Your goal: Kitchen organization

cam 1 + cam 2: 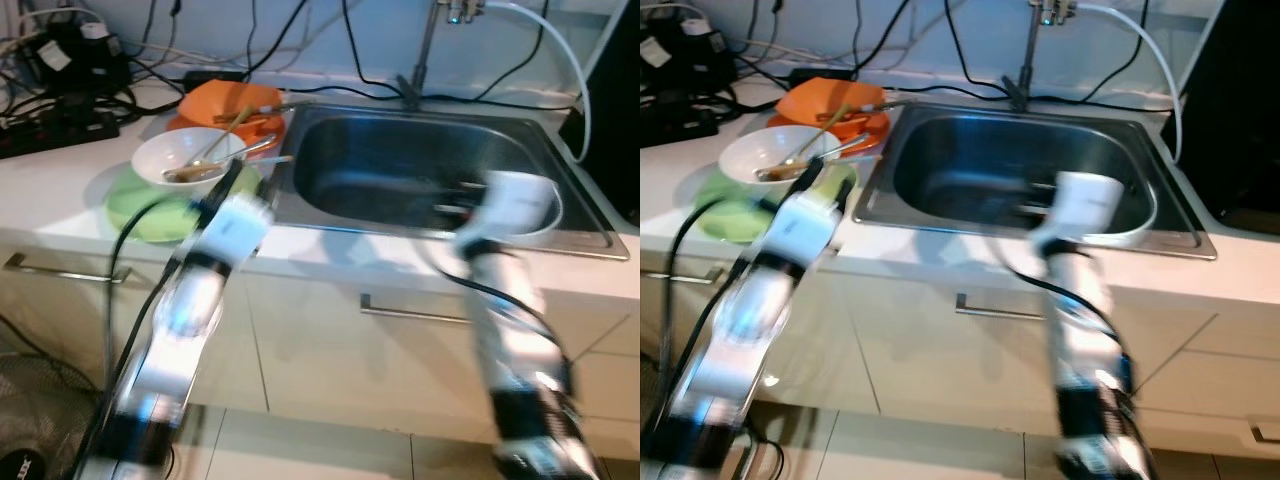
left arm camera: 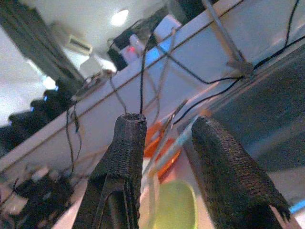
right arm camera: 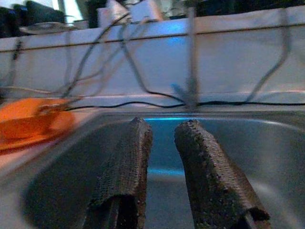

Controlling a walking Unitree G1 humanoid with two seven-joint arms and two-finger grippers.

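On the worktop [image 1: 60, 200], the white bowl [image 1: 185, 155] lies at 11 o'clock, just beyond the open, empty left hand [image 1: 228, 180]; right hand [image 3: 162, 162] open over the sink [image 1: 400, 170].

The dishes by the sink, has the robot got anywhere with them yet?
Nothing looks done. The white bowl, orange dishes and green plate sit stacked on the counter. The left gripper reaches toward them, open and empty; the right gripper hangs open over the sink.
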